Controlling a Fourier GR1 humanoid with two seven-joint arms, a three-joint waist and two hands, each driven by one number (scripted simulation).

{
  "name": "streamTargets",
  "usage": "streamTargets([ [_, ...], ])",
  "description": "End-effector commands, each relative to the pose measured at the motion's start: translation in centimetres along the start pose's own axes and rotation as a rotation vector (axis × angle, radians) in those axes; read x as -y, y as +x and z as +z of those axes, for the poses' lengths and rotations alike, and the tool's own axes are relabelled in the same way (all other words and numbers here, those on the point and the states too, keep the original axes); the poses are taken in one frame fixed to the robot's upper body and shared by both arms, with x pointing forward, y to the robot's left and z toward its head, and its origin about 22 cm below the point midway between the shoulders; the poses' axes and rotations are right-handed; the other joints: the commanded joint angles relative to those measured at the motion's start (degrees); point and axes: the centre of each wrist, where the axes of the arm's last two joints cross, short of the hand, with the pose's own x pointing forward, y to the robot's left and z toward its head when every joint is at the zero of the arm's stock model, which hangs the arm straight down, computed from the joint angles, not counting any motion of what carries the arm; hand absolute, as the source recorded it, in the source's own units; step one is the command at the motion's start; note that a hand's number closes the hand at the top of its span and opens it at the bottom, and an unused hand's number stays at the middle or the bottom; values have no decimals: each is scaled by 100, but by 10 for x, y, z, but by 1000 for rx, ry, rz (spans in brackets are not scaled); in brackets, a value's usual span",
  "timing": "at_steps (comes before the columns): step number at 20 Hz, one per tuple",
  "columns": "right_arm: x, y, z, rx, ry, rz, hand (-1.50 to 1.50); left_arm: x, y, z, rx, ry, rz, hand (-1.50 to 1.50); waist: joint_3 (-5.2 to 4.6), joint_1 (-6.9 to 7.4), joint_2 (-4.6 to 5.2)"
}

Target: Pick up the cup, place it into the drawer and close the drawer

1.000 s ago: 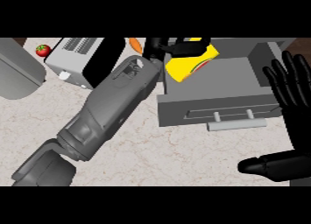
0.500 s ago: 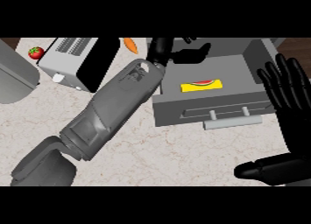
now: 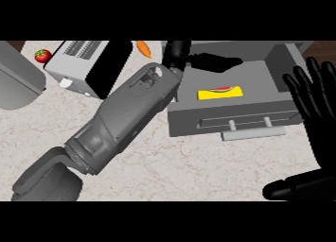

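Left robot hand point(image 3: 198, 59) hangs over the open drawer point(image 3: 230, 118), fingers' state unclear, yellow cup point(image 3: 223, 92) inside it, right robot hand point(image 3: 321, 104) spread flat.

The counter point(image 3: 198, 165) looks like pale, veined marble, smooth. Just beside the left robot hand point(image 3: 198, 59), the grey drawer point(image 3: 230, 106) looks matt, its handle point(image 3: 252, 133) like metal. Both robot hands look black and faintly glossy.

Pale marbled counter point(image 3: 198, 165) with dark floor beyond.
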Motion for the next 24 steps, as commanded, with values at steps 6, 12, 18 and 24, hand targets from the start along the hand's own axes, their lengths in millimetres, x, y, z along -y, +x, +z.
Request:
streamTargets([
  [6, 9, 11, 12, -9, 3, -12, -150, 2, 18, -4, 85, 4, 229, -150, -6, 401, -101],
  [12, 22, 17, 10, -57, 154, 126, 150, -24, 11, 2, 69, 86, 271, -150, -8, 608, -142],
  [18, 18, 19, 28, -105, 205, 263, 150, -97, -4, 26, 40, 176, 280, -150, -9, 682, -172],
  [24, 20, 21, 13, -170, 195, 391, 150, -129, -7, 83, 0, 176, 290, -150, -11, 871, -205],
])
